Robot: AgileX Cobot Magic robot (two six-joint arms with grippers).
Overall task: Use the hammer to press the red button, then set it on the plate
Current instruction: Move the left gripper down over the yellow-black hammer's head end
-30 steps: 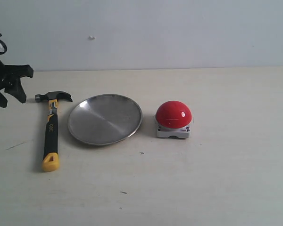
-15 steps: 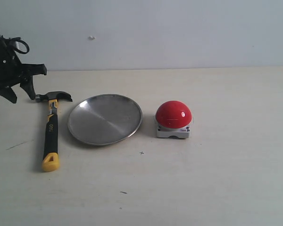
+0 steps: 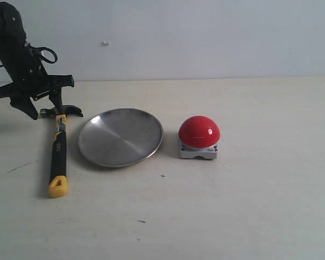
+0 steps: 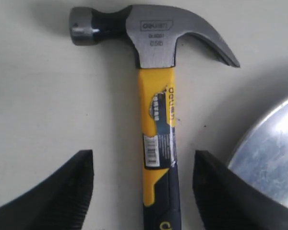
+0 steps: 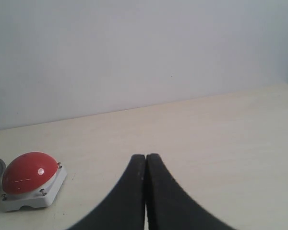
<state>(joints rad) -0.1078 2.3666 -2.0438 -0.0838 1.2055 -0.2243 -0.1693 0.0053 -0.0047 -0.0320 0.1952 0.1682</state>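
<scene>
Lying between hammer and red button: plate.

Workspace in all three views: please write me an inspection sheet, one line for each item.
Surface: pale table, a few dark specks.
Job's things: hammer lying flat; plate empty, beside it; red button on the plate's other side; all three apart.
Clutter: nothing seen.
Grippers: left gripper open over the hammer's handle, not gripping; right gripper shut, empty.
Cables: cable loop on the left arm.
Surroundings: plain light wall.
</scene>
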